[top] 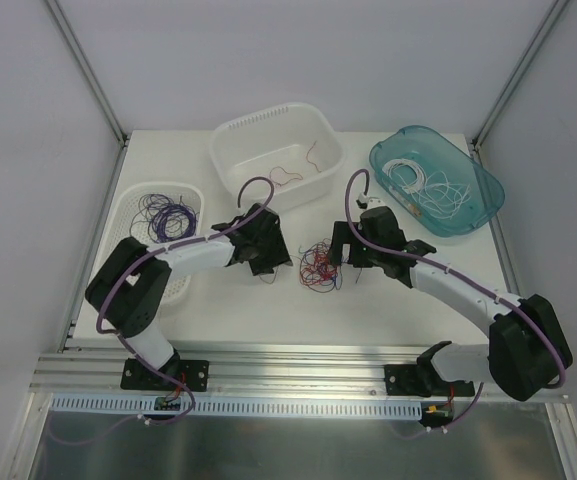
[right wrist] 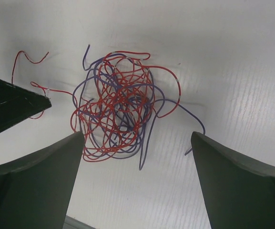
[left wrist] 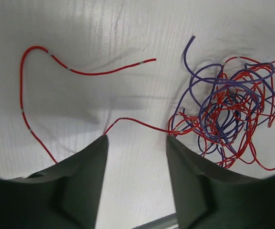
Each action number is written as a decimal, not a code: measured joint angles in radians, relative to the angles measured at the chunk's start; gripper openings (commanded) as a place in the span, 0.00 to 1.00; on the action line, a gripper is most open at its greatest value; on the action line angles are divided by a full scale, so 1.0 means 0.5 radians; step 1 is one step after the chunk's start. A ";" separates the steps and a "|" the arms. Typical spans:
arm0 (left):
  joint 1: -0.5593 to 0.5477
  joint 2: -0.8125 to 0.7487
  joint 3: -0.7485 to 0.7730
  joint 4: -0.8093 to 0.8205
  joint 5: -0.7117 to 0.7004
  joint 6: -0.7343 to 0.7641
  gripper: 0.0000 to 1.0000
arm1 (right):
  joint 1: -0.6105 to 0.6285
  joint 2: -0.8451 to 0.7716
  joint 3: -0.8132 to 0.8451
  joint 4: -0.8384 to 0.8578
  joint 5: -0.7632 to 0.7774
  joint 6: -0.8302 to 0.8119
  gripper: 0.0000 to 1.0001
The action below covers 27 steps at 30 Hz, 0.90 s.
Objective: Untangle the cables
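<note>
Top external: white table (top: 388,290), pale walls (top: 28,150), knot of cables (top: 318,265) mid-table; left end effector (left wrist: 136,137) half-open, right end effector (right wrist: 137,134) wide.

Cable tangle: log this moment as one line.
left tool: open, red strand running between its tips | right tool: open wide, above tangle | tangle: red and purple, still knotted
</note>
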 measured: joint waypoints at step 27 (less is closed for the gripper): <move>-0.079 0.137 0.209 -0.111 -0.247 -1.232 0.31 | 0.011 -0.176 -0.109 -0.042 0.067 0.001 1.00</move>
